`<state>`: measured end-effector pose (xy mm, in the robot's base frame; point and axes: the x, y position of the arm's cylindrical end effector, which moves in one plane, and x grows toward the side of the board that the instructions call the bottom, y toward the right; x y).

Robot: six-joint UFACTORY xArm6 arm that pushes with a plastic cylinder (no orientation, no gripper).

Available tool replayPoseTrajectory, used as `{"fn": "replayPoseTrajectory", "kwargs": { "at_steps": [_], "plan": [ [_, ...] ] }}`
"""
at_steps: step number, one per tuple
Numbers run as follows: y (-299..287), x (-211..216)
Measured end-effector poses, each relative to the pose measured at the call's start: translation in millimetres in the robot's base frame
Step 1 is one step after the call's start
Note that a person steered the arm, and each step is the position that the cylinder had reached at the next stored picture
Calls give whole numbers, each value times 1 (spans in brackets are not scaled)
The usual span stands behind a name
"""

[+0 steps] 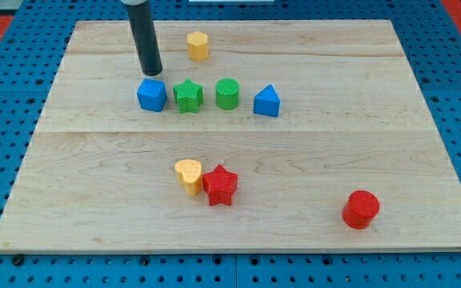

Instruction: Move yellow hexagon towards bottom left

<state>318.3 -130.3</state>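
Observation:
The yellow hexagon [198,46] stands near the top of the wooden board, a little left of centre. My tip [151,73] is down and to the left of it, with a gap between them. The tip sits just above the blue cube [151,94], close to its top edge or touching it.
A row runs across the upper middle: blue cube, green star [188,96], green cylinder [227,94], blue triangular block [266,101]. A yellow heart [189,175] touches a red star [220,186] below centre. A red cylinder [361,209] is at the bottom right. The board [94,200] lies on a blue pegboard.

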Motion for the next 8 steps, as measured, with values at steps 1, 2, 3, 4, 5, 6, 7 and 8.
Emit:
{"fn": "replayPoseTrajectory", "kwargs": {
  "at_steps": [1, 2, 3, 4, 5, 6, 7, 8],
  "plan": [
    [-1, 0],
    [-1, 0],
    [-1, -3],
    [74, -11],
    [151, -32],
    [206, -63],
    [151, -67],
    [71, -45]
  ]
}}
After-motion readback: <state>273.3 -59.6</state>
